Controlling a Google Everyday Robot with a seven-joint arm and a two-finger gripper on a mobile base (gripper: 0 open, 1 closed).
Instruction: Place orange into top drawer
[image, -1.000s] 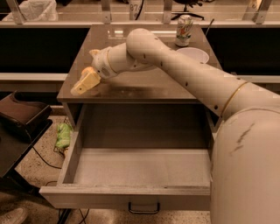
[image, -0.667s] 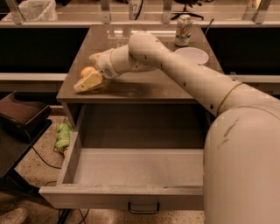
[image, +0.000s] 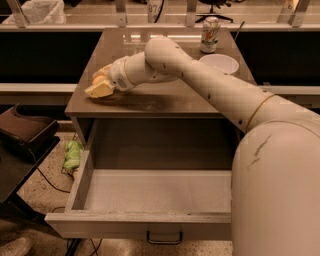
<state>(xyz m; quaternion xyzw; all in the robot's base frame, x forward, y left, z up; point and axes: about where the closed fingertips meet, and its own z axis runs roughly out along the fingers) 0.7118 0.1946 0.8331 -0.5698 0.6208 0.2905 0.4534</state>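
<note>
The orange shows as a small orange patch at the left edge of the cabinet top, mostly hidden behind my gripper. My gripper sits low over the cabinet top right at the orange, with the white arm reaching in from the right. The top drawer is pulled wide open below and in front. Its pale grey floor is bare, and its dark handle is on the front.
A white bowl and a drink can stand at the back right of the cabinet top. A green crumpled bag lies on the floor left of the drawer. A dark object stands at the far left.
My gripper has shifted slightly down at the left edge of the cabinet top. The drawer, bowl and can have not moved.
</note>
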